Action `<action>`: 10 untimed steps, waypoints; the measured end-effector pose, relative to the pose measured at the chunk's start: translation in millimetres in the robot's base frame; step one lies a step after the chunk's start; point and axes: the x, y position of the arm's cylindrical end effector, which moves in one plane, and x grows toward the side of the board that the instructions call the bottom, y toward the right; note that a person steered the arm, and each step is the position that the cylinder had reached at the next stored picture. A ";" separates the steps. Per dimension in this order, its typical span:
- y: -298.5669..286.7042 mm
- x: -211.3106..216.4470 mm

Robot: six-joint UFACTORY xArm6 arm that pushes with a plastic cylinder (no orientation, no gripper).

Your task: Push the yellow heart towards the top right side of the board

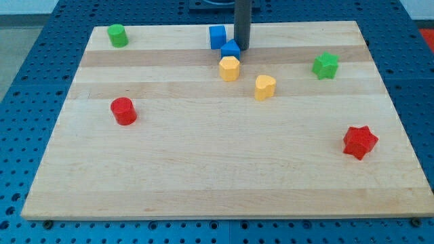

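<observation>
Near the middle of the wooden board (203, 176), a little toward the view's top, the yellow heart (264, 87) is sitting flat, well short of the top right corner. Judging by where it is lying, the push is looking barely begun: the whole stretch up and to the view's right is remaining to be covered.

Just to the heart's upper left a second yellow block (230, 68), blunt and many-sided, is resting apart from it. Beyond that, further up and left of the heart, a small blue block (230, 49) is touching the dark rod, and my tip (241, 49) is standing at that block's right edge, not in contact with the heart. A blue cube (217, 36) is sitting just past the rod. The rod is carrying nothing and has no jaws to open or close.

Right of the heart and slightly higher, a green star (325, 66) is lying close to the likely path. Far below and right of the heart is a red star (359, 142); far left are a red cylinder (123, 111) and, higher, a green cylinder (117, 35).

No containers are appearing anywhere; every block is lying directly on the board.
</observation>
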 end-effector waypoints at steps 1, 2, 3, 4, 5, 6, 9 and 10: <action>1.1 0.0; 27.6 8.6; 52.5 33.0; 74.2 59.2; 87.4 87.2; 87.4 99.8; 87.0 147.1; 45.1 148.1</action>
